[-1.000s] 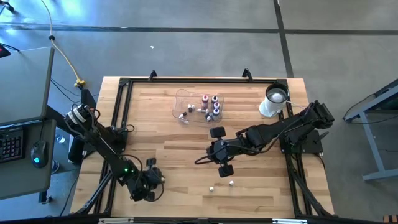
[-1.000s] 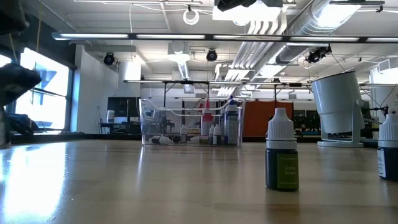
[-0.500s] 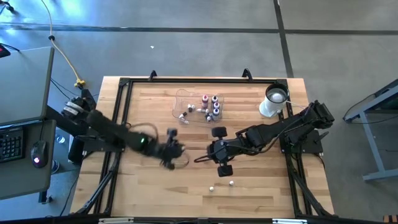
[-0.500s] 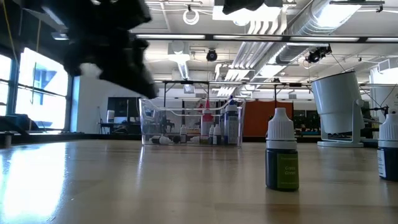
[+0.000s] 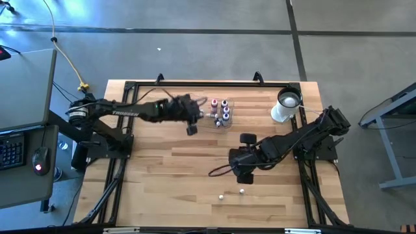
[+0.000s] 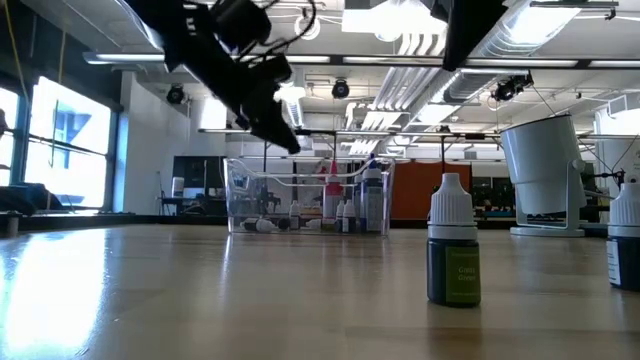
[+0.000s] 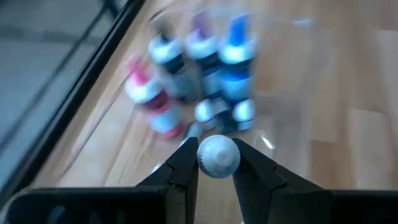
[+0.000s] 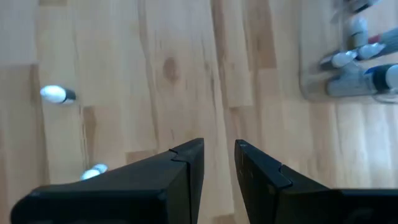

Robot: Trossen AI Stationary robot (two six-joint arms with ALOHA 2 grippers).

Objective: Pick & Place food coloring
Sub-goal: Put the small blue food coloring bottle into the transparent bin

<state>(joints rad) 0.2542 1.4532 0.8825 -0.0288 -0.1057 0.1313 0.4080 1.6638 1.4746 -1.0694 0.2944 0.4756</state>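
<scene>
Several tiny food coloring bottles point(image 5: 221, 112) with whitish caps stand and lie in the clear tray point(image 5: 195, 103) at the table's far side; the low view shows them too point(image 6: 345, 205). My left gripper point(image 5: 192, 118) hovers over the tray's left part, shut on one more small bottle point(image 7: 217, 155). Two bottles point(image 5: 221, 195) point(image 5: 242, 191) stand on the wood near the near edge. In the low view one is a green bottle point(image 6: 453, 245). My right gripper point(image 5: 236, 160) hangs above the table's middle, open by a narrow gap point(image 8: 219, 163) and empty. My left gripper pinches the small bottle at its white cap point(image 7: 219, 148) between its two fingertips point(image 7: 186, 167). The cap's round top faces the wrist camera, and the bottle's body is hidden behind it. The bottle is lifted clear, above the bottles in the tray.
A white cup-like object point(image 5: 285, 106) stands at the far right corner and looks large in the low view point(image 6: 545, 175). A black frame point(image 5: 130, 88) runs along the table's edges. Bare wood lies between the tray and the two loose bottles.
My left arm has swung fast from the table's near left corner across the wood toward the far edge. Its gripper is now over the tray. My right gripper has shifted a little toward the table's right. The two loose bottles have stayed in place.
</scene>
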